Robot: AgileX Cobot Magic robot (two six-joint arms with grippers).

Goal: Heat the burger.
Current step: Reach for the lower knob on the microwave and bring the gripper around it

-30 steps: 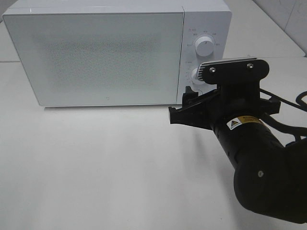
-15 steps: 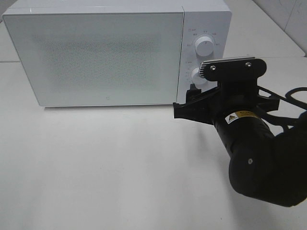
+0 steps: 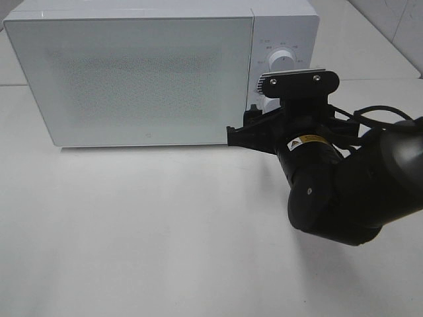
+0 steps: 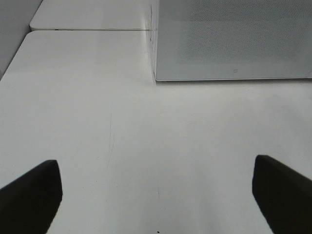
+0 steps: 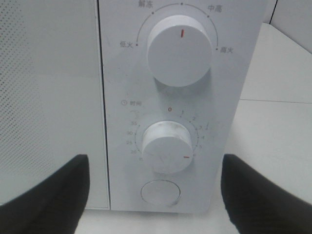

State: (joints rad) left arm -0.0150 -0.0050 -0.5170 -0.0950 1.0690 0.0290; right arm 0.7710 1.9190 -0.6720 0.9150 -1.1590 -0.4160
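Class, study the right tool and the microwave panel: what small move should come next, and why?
Probably ease the right tool forward and close on the timer knob: the microwave door is shut, and the open tool flanks that knob without gripping it.

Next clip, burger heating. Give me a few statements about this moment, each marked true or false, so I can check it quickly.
1. The microwave door is shut. True.
2. The left claw is open above the table. True.
3. The right claw is clamped on the lower knob. False: it is open and grips nothing.
4. The burger sits on the table. False: no burger shows in any view.
5. The red mark on the upper knob points to the middle of its scale. True.
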